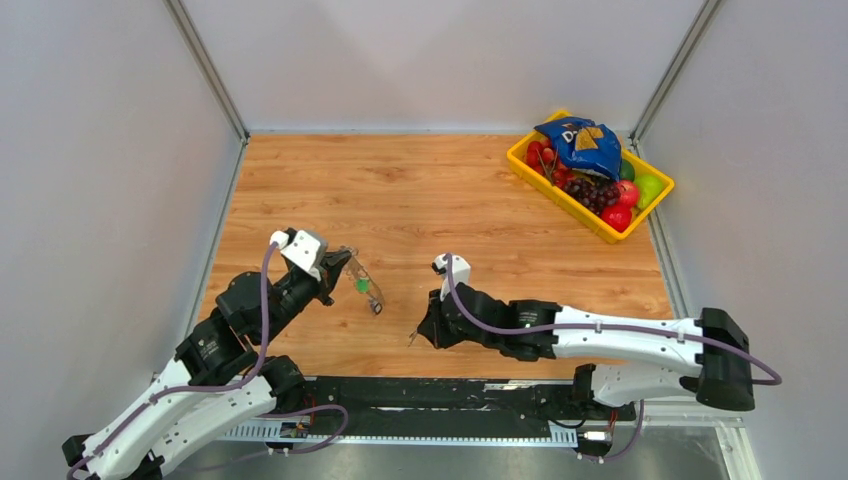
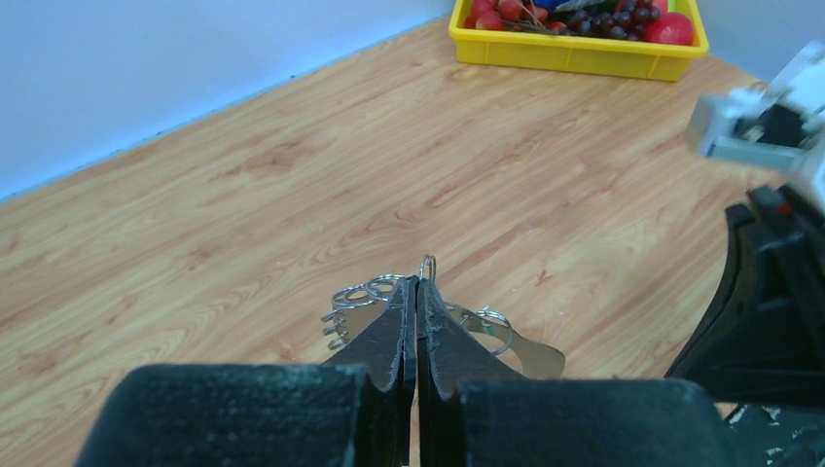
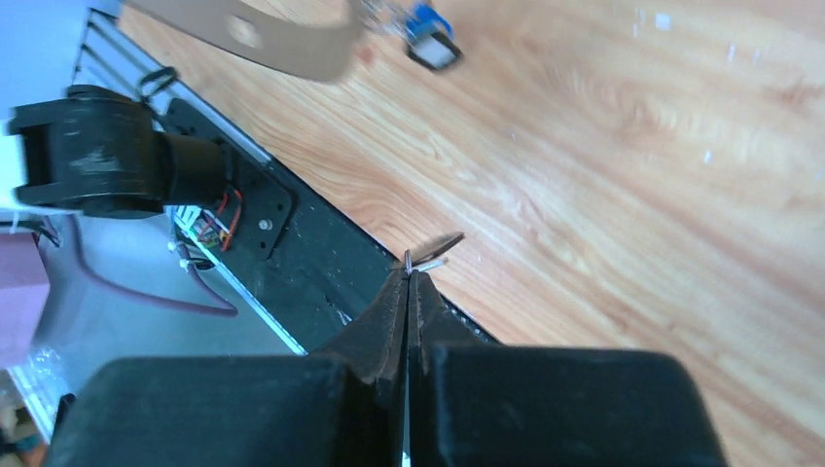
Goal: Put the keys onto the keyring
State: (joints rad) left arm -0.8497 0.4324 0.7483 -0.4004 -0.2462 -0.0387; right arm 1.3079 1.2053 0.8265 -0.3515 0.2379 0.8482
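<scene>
The only lettering that can be made out is on the crinkled blue foil snack bag. It lies on top of the fruit in the yellow plastic basket, far ahead of the right gripper and off to its right. A pale capital "D" begins a word near the bag's top edge. The letters after it are too small and creased to read. The orange-yellow emblem below it shows no legible text.

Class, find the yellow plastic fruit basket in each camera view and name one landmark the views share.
Top external: yellow plastic fruit basket at upper right.
Left wrist: basket at top edge, right of centre.
Right wrist: not in view.
Shared landmark: the wooden tabletop.
</scene>
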